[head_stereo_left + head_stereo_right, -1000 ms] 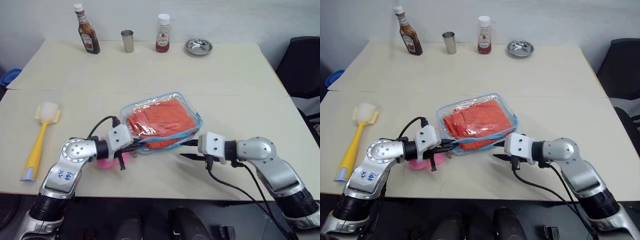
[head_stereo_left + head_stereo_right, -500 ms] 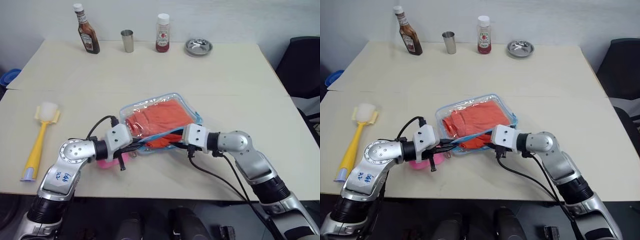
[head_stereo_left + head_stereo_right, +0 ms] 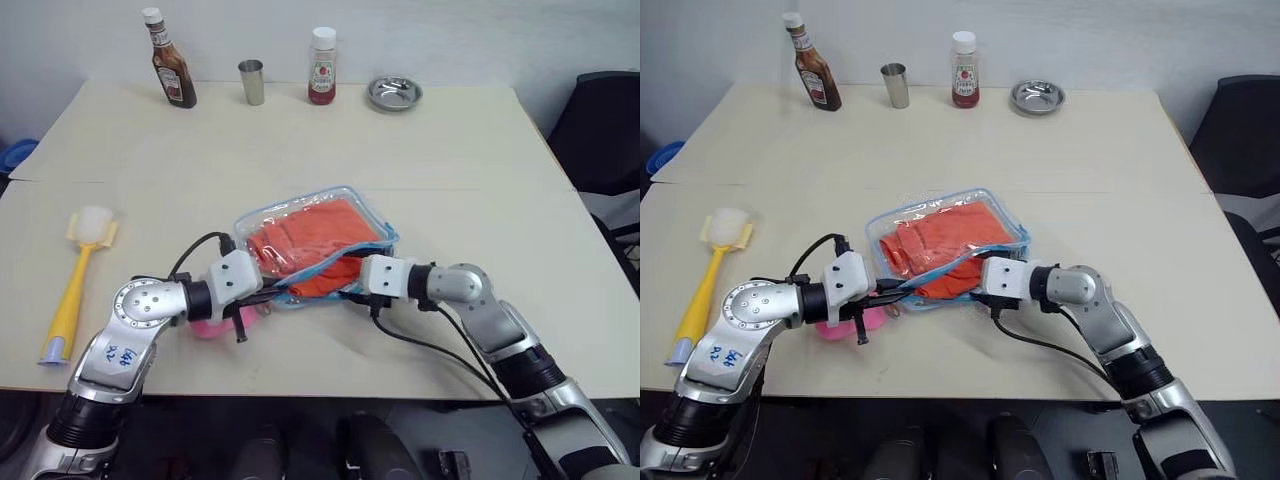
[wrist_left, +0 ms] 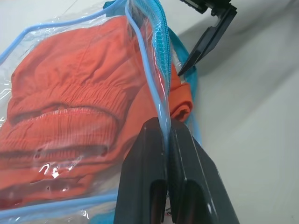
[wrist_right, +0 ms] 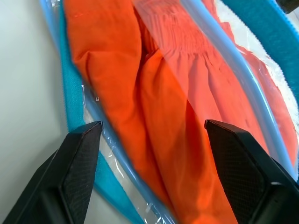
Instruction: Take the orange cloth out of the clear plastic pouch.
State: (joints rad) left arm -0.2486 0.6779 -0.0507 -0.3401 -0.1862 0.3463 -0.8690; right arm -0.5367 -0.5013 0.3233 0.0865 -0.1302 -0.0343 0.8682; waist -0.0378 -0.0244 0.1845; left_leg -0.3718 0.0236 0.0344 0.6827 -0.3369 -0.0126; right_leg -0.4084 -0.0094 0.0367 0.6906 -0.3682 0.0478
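The clear plastic pouch (image 3: 262, 214) with light blue edging lies mid-table, its near edge lifted. The folded orange cloth (image 3: 316, 236) sits inside, one end poking out of the open mouth (image 4: 181, 103). My left gripper (image 4: 164, 123) is shut on the pouch's blue zip edge (image 4: 154, 56) and holds it up. My right gripper (image 5: 152, 125) stands wide open at the pouch mouth, its fingers on either side of the orange cloth (image 5: 187, 98), with nothing pinched. From above, the right gripper (image 3: 347, 284) sits just right of the left gripper (image 3: 268, 293).
A pink plush toy (image 3: 213, 323) lies under my left wrist. A yellow brush (image 3: 78, 272) rests at the left. Along the far edge stand a brown sauce bottle (image 3: 168, 62), a steel cup (image 3: 251, 82), a red bottle (image 3: 321, 68) and a metal dish (image 3: 393, 93). A black chair (image 3: 603, 130) is right.
My right gripper has moved left up to the pouch mouth and opened wide around the cloth's end. The left gripper has kept its grip on the zip edge in place.
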